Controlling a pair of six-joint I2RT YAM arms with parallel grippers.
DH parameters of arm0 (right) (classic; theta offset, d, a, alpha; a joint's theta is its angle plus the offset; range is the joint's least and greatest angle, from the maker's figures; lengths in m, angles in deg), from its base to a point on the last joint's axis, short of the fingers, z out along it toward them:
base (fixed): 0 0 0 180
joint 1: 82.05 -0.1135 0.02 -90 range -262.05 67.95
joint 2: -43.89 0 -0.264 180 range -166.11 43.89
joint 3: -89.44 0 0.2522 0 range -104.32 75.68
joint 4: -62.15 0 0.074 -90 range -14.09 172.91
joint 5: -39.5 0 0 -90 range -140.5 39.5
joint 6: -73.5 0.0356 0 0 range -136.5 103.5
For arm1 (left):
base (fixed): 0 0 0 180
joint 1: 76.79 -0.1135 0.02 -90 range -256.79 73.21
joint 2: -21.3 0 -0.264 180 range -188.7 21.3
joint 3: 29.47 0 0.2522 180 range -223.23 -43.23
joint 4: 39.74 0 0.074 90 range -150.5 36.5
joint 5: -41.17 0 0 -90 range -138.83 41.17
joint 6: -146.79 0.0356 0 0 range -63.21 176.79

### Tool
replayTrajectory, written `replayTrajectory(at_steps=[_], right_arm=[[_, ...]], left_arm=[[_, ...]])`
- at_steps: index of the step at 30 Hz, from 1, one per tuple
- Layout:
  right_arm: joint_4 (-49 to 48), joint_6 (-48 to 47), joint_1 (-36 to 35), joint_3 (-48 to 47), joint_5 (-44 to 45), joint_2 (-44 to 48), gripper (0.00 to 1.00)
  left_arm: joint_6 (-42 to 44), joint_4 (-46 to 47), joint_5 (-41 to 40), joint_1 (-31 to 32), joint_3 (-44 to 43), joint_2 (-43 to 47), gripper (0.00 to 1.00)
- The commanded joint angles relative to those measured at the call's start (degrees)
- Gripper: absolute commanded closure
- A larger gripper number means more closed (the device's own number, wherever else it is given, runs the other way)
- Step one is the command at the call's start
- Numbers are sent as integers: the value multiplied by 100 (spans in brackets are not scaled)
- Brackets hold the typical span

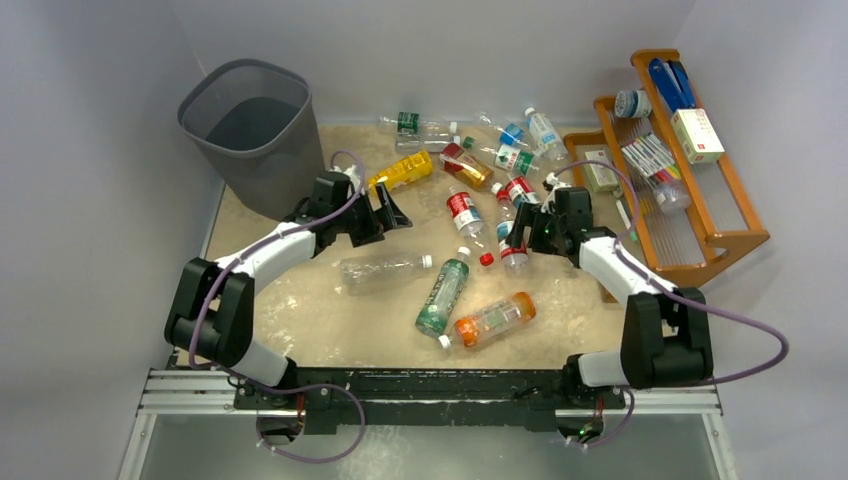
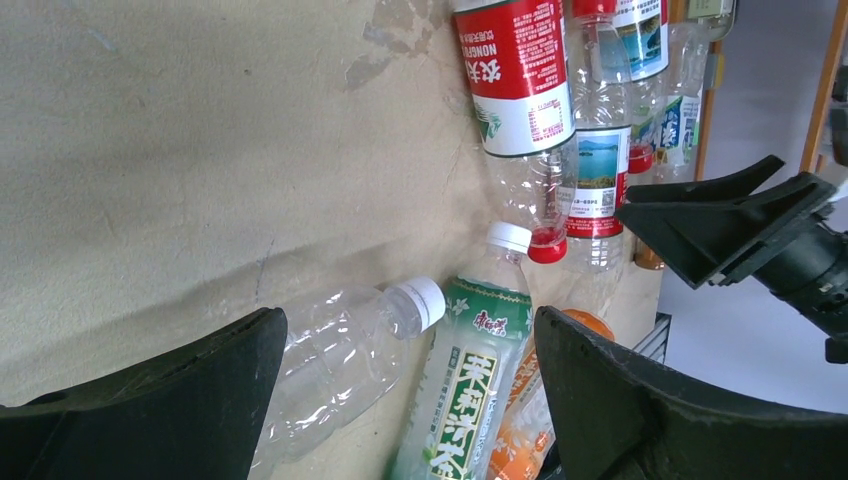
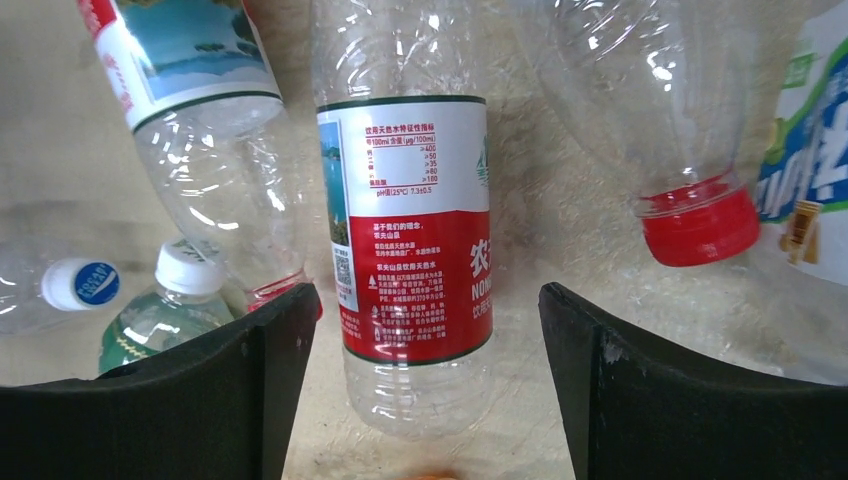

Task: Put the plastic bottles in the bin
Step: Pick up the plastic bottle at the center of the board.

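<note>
You have both jaws spread: the right gripper straddles a red-labelled water bottle among plastic bottles strewn mid-table, the left gripper holds nothing, and the bin stands at the far-left corner.

**Rack at the right edge**

An orange wooden tiered rack is set on the mottled beige tabletop. A white cardboard box with red trim, a flat blue item and bundled pens are held in it.

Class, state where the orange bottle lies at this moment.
In the top view, the orange bottle lies on its side near the front edge of the table, just right of the green-labelled bottle.
</note>
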Motion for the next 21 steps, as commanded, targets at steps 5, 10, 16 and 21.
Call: replayTrajectory(at_steps=[5, 10, 16, 21], right_arm=[[-307, -43, -258, -233, 115, -426, 20], [-303, -24, -443, -251, 365, -594, 25], [-275, -30, -503, -299, 438, -776, 41], [-109, -58, -529, -476, 413, -587, 57]], left_arm=[[-83, -187, -178, -17, -237, 197, 6], [-450, 537, 419, -191, 110, 189, 6], [-94, 124, 221, -131, -97, 357, 6], [-120, 182, 266, -58, -86, 530, 6]])
